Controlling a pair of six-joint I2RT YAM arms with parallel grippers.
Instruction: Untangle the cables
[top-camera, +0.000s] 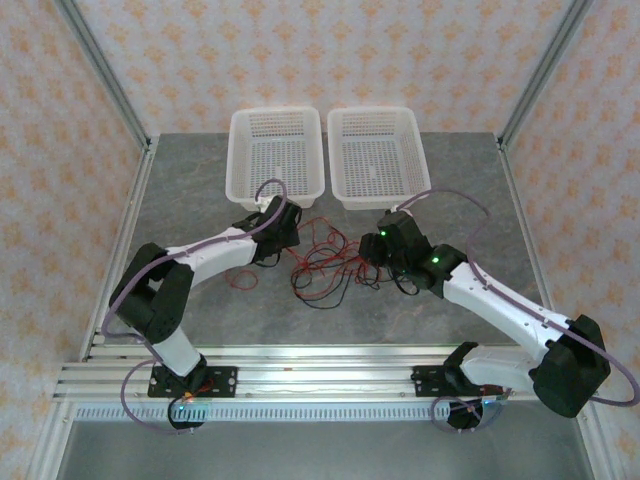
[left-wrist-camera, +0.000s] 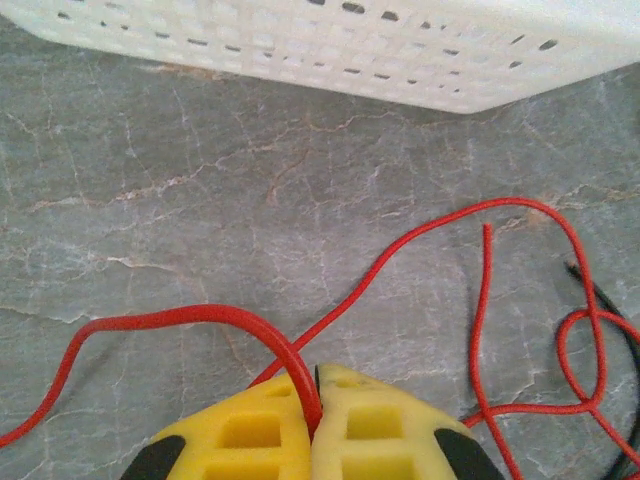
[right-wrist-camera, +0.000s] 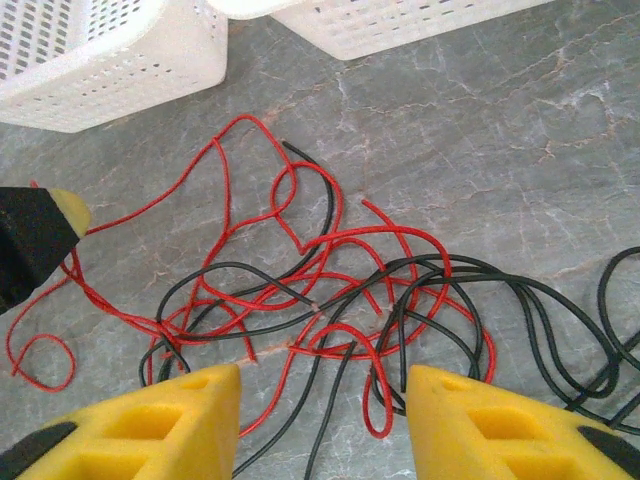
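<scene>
L claw is pinching one red cable, w/ the cables lying knotted on the bench to its right, while R claw is hovering half-open directly over them (nearer arm, gripping nothing).

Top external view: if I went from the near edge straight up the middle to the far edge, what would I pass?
metal rail → cables, red and black, tangled → left white basket and right white basket, side by side.

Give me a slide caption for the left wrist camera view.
Left gripper shut on a red cable, white basket ahead on the grey table.
</scene>
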